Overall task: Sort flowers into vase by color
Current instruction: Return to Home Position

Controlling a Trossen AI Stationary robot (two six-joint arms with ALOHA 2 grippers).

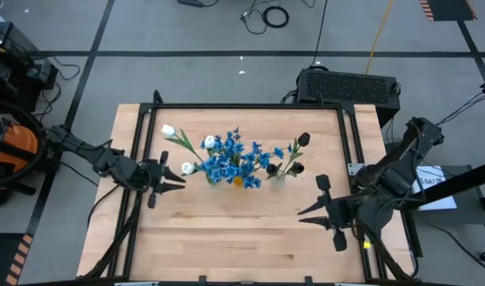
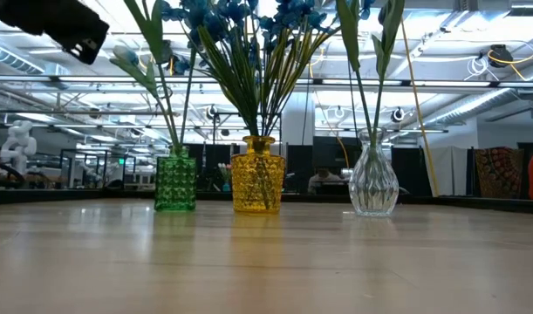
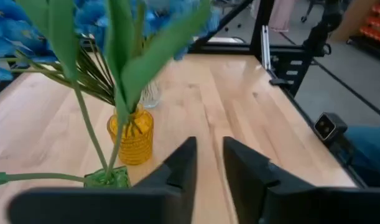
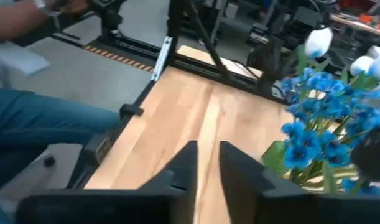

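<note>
Well, every stem in sight stands in a vase, so sorting looks done. Up front, the right gripper (image 1: pixel 304 214) hangs empty, fingers slightly parted, clear of the flowers (image 1: pixel 234 159). Farther back the left gripper (image 1: pixel 178 181), parted and empty, sits just beside the white blooms (image 1: pixel 186 168) in the green vase (image 2: pixel 175 183).

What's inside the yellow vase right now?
The yellow vase holds the bunched green stems of the blue flowers. Its textured glass hides the stem ends and any water.
</note>
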